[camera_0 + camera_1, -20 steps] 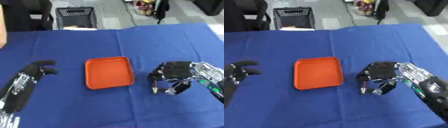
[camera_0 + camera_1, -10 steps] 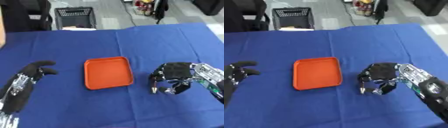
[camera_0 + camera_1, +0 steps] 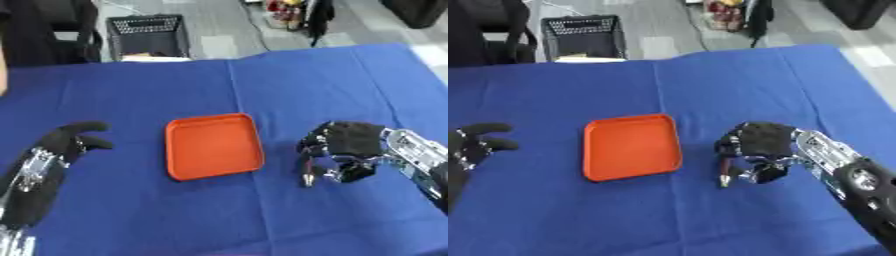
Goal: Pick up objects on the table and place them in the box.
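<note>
Across the whole width lies the blue cloth-covered table (image 3: 219, 80), and at its middle sits the shallow orange plastic tray (image 3: 214, 145), rounded corners, nothing in it yet. That tray looks to be the box this task means. Beyond the far edge stands a black mesh basket (image 3: 146, 34) on the floor, out of play.

Now the action: the right hand (image 3: 348, 145), black with a silver wrist, hangs just right of the tray with its fingers curled downward round a thin dark stick-like object (image 3: 724, 172), pale at its lower tip, pointing down at the cloth. Compared with a second ago, very little has shifted; the hand sits in nearly the same spot, the object hanging a touch straighter under the fingers. So the pick looks made, or nearly so, but the carry toward the tray has not really started. Whether the tip is clear of the cloth, I cannot tell.

Pose-wise, the right forearm comes in from the lower right, palm turned down and toward the tray, knuckles up. A short sideways move leftward should put the object over the tray's rim.

Over on the left, the left hand (image 3: 68, 144) rests idle near the table's left edge, fingers relaxed, thumb out, holding nothing, unchanged from before.
</note>
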You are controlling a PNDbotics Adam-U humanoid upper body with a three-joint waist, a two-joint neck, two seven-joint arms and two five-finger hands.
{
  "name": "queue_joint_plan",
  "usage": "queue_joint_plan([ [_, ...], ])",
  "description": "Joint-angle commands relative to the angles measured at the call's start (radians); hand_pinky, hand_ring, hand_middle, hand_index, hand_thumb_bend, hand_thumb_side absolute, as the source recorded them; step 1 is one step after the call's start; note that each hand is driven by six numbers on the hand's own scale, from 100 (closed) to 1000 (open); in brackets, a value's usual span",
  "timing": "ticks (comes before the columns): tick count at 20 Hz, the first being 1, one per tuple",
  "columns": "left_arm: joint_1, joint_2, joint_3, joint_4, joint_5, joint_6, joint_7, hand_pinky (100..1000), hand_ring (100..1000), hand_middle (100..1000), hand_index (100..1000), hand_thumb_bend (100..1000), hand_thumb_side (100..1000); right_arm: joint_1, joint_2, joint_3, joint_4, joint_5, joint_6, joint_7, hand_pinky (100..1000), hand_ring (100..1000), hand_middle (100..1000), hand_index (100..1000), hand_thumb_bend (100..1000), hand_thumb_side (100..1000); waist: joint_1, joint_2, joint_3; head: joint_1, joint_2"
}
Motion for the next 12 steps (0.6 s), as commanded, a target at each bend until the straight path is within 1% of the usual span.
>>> queue_joint_plan([
  [1,-0.011,0.010,0.001,-0.015,-0.001,0.000,-0.002,816,697,786,846,253,1000,-0.001,-0.013,-0.015,0.008,0.024,0.003,-0.027,537,687,743,739,120,244,0.001,-0.011,-0.002,-0.008,-0.012],
  [6,-0.011,0.010,0.001,-0.015,-0.001,0.000,-0.003,817,698,786,847,254,1000,-0.002,-0.013,-0.011,0.022,0.042,-0.002,-0.039,540,691,748,749,121,249,0.000,-0.012,-0.002,-0.008,-0.011],
  [12,-0.011,0.011,0.000,-0.015,-0.001,0.000,-0.005,817,698,787,847,253,1000,-0.012,-0.019,0.004,0.033,0.052,-0.022,-0.030,547,699,757,762,135,249,-0.001,-0.012,-0.001,-0.008,-0.009],
])
